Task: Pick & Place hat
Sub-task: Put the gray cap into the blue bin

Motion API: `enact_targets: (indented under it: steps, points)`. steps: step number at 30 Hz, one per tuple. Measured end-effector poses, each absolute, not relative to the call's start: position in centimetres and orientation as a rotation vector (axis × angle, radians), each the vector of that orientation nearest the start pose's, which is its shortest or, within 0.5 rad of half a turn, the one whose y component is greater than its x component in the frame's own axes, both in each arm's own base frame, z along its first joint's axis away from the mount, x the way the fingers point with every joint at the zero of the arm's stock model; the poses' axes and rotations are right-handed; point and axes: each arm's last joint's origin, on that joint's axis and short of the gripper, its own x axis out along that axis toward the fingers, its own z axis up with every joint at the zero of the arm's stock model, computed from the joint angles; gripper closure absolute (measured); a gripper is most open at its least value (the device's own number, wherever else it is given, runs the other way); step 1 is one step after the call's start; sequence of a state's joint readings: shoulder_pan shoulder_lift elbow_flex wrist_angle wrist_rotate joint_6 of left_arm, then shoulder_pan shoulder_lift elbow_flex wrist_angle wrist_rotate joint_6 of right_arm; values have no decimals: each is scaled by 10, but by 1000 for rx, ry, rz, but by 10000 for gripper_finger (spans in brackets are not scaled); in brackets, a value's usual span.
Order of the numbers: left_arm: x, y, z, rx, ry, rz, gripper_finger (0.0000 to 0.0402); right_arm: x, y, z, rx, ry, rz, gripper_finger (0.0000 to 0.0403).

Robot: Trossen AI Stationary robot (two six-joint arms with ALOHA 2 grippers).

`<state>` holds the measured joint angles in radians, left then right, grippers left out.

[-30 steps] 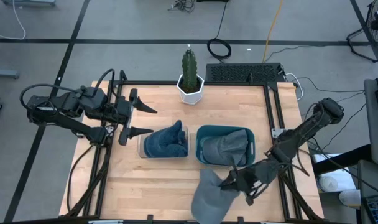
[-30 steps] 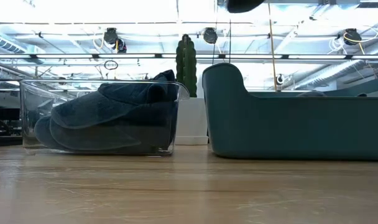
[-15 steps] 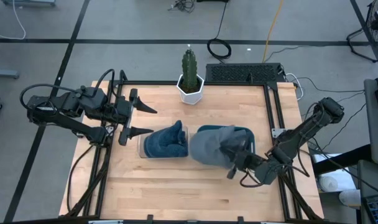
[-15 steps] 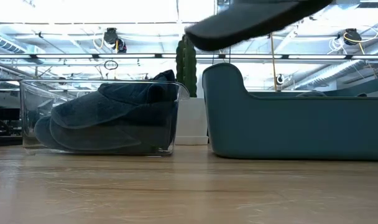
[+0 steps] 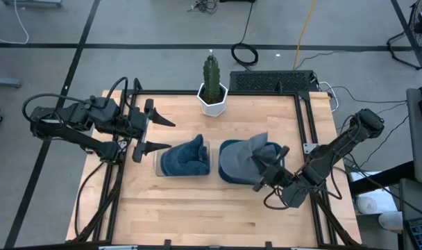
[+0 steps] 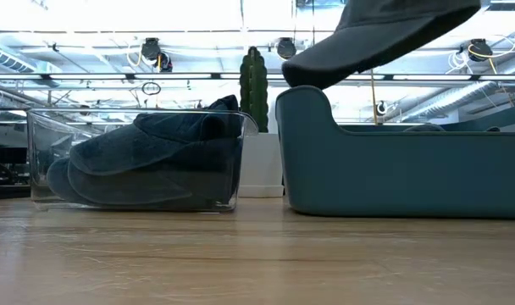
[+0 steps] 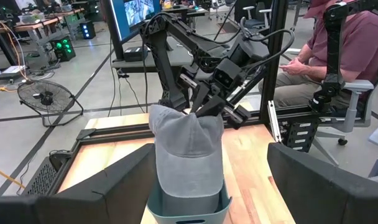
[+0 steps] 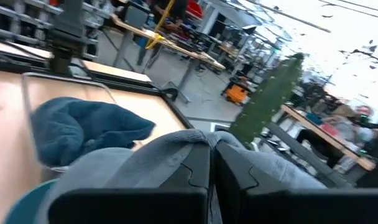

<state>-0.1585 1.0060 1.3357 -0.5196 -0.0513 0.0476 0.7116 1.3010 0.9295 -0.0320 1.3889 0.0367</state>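
Observation:
A grey hat [image 5: 240,157] hangs over the teal bin [image 5: 225,173], held by my right gripper [image 5: 268,167], which is shut on it. In the low view the grey hat [image 6: 376,34] slopes down toward the teal bin's [image 6: 393,174] left rim. The left wrist view shows the grey hat [image 7: 188,155] with its lower part at the teal bin [image 7: 188,210]. A dark blue hat [image 5: 185,158] lies in a clear bin [image 5: 157,165]. My left gripper [image 5: 154,130] waits open, left of the clear bin. My right gripper pinches a raised fold of the grey hat's fabric [image 8: 176,149] between its two shut fingers [image 8: 195,177]. It comes slanting from the table's near right side. The left wrist view shows it at the hat's upper end [image 7: 198,118]. The hat hangs below, low end at the bin's left rim [image 6: 301,89]; touching or not, I cannot tell.
A cactus in a white pot [image 5: 212,89] stands at the far edge behind the two bins. The clear bin [image 6: 139,161] sits close to the teal bin's left side. A black frame rail [image 5: 305,118] borders the table. A seated person [image 7: 329,56] is beyond the table's right side.
My right gripper has moved from the table's near edge toward the far edge and the teal bin, staying shut on the grey hat. The hat, which hung past the near edge, has been swung up and over and now hangs above the teal bin.

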Motion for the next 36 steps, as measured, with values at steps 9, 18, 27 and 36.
enact_targets:
  steps: [9, 18, 27, 36]
  points:
    - [184, -28, 444, 68, 186, -112, 82, 221, 146, 293, -348, 203, -739, 403]
    - [184, -28, 444, 67, 186, -111, 82, 222, 140, 279, -345, 211, -758, 403]
    - [184, -28, 444, 67, 186, -112, 82, 222, 140, 279, -300, 194, -758, 403]
    - [184, -28, 444, 67, 186, -111, 82, 224, 141, 276, -258, 200, -718, 403]
